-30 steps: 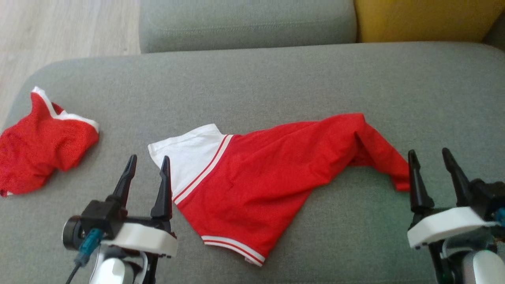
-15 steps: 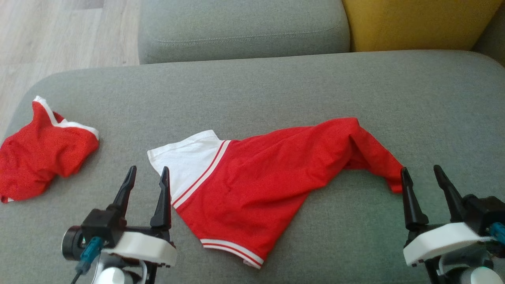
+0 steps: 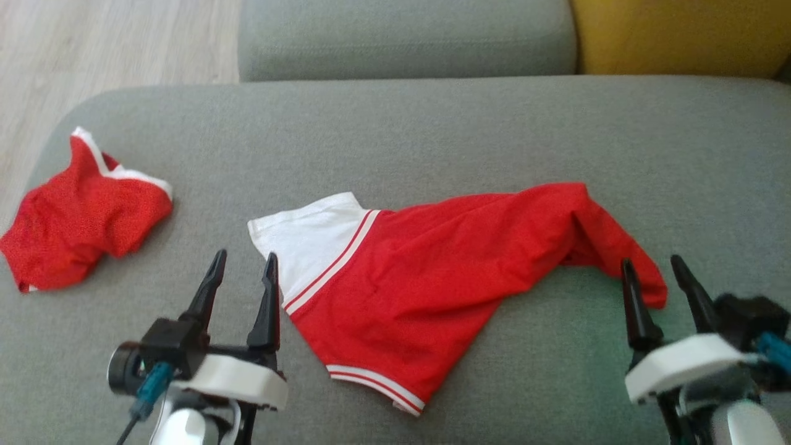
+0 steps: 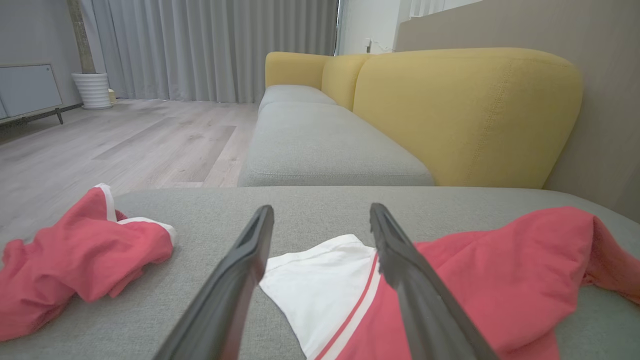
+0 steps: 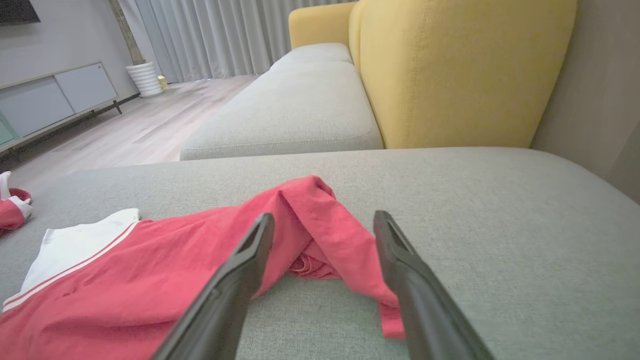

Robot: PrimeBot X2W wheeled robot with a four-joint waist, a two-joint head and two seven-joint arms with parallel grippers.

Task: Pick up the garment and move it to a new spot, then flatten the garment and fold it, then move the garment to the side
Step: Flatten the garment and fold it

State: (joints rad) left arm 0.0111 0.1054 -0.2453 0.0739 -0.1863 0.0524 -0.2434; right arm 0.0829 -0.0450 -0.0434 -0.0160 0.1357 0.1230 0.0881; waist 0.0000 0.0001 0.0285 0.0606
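Note:
A red garment with a white, red-striped end lies spread and creased across the middle of the grey cushion. My left gripper stands open just left of the white end, nothing between its fingers; in the left wrist view, the left gripper frames the white corner. My right gripper is open at the garment's narrow right tip. In the right wrist view, the right gripper straddles that bunched red tip from just above the cushion.
A second crumpled red garment with white trim lies at the cushion's left end, near the rounded edge and the wooden floor. Another grey seat cushion and a yellow backrest lie beyond.
The head camera has shifted a little. My right gripper has moved left, so the garment's right tip now lies between its fingers. The left gripper holds its place by the white end.

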